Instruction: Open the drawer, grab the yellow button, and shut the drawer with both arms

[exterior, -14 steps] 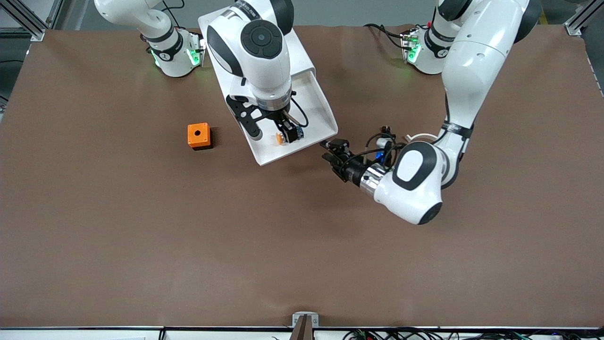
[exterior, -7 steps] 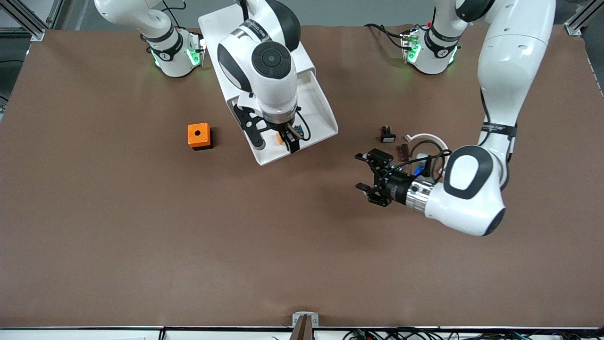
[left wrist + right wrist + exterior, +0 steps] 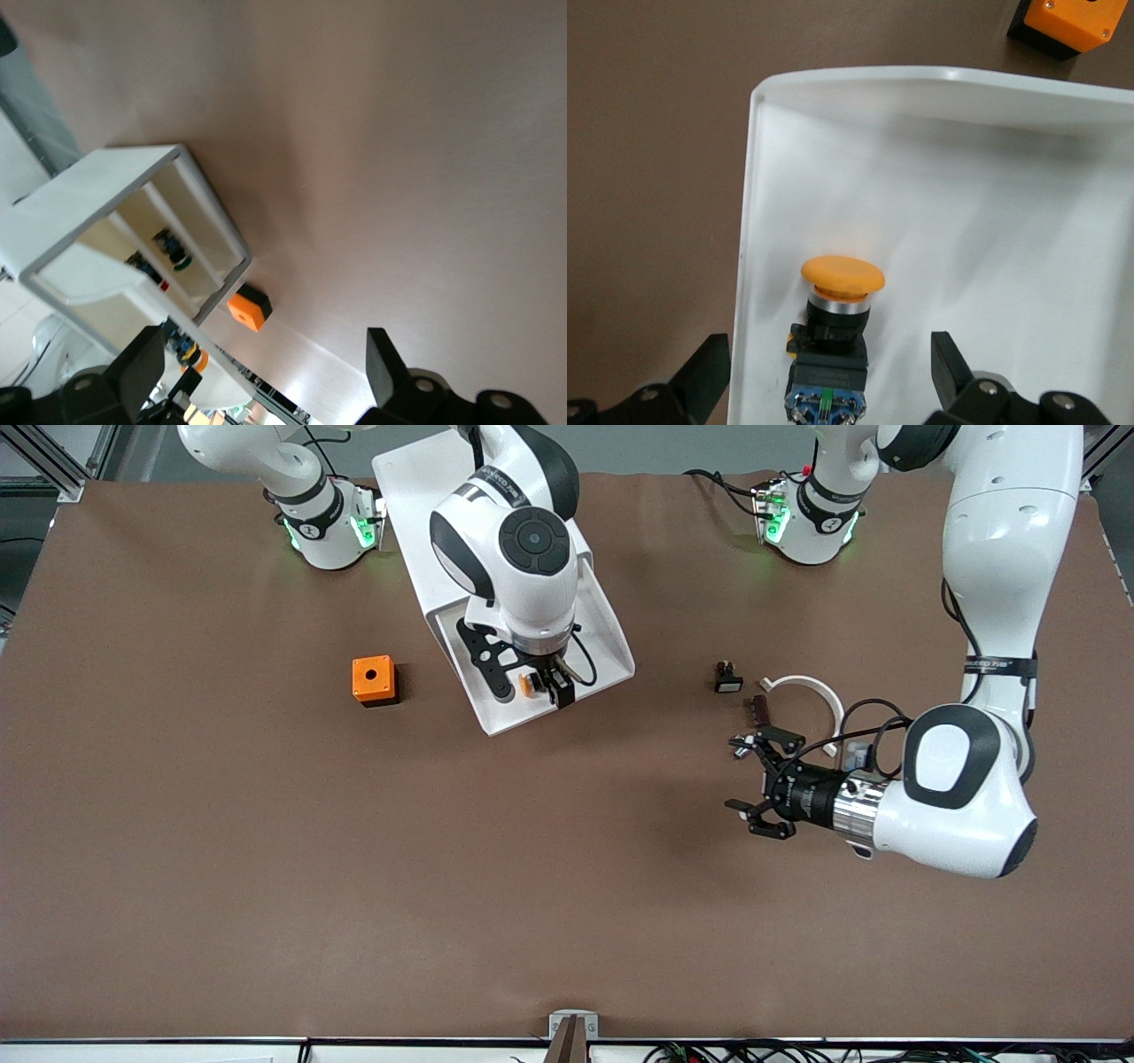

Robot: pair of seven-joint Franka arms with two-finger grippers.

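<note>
The left gripper (image 3: 749, 781) has drawn away from the drawer (image 3: 611, 657), spread wide over bare table, while the button (image 3: 835, 310) lies between the right gripper (image 3: 549, 685)'s open fingers.

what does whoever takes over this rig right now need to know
Right gripper: open, over the open drawer, fingers either side of the button, not closed on it.
Left gripper: open, empty, over bare table toward the left arm's end.
Button lies in the drawer near its front wall. Orange cube sits on the table beside the drawer.
Done: drawer opened.
Left: grasp and lift out the button, then close the drawer.
</note>
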